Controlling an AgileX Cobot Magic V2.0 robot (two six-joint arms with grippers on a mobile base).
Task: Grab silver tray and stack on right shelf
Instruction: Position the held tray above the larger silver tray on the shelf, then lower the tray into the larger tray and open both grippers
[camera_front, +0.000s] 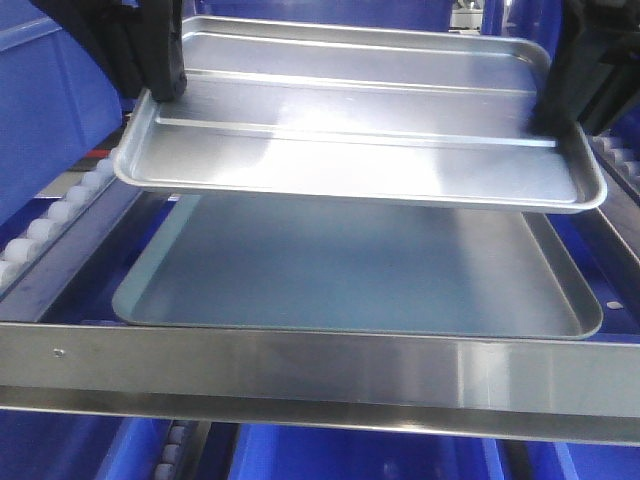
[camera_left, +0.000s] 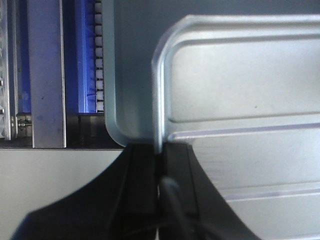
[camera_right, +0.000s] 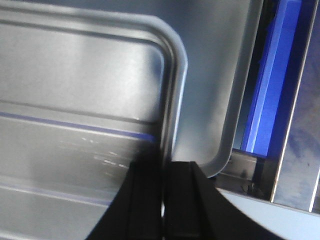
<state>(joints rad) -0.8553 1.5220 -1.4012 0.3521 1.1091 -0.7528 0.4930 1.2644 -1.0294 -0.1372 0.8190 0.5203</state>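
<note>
The silver tray (camera_front: 360, 130) is bright and shiny, and two long pale ridges along its floor catch white glare. The larger tray (camera_front: 350, 270) beneath it is a duller, bluish grey with a plain, smooth floor. The shelf (camera_front: 320, 375) has a brushed-steel front edge with a soft, streaked sheen. A row of small white rollers (camera_front: 45, 225) dots its left edge, against darker rails. Blue bins (camera_front: 50, 110) show behind and below. The left gripper (camera_left: 160, 165) and right gripper (camera_right: 165, 172) are both black.
</note>
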